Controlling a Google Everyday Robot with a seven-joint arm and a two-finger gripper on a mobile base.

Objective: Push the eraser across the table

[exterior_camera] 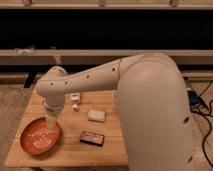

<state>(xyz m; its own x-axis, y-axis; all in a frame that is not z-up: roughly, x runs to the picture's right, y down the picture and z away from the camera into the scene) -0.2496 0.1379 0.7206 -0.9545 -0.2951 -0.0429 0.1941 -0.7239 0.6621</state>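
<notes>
The eraser, a small flat dark block with a reddish speckled top, lies on the light wooden slatted table near its front middle. A whitish rectangular pad lies just behind it. My white arm reaches from the right across the table to the left. The gripper hangs down from the wrist over the orange plate, to the left of the eraser and apart from it.
A small white object stands behind the pad near the arm. The arm's large white body covers the table's right side. A long bench and dark wall run behind. Cables lie on the carpet at right.
</notes>
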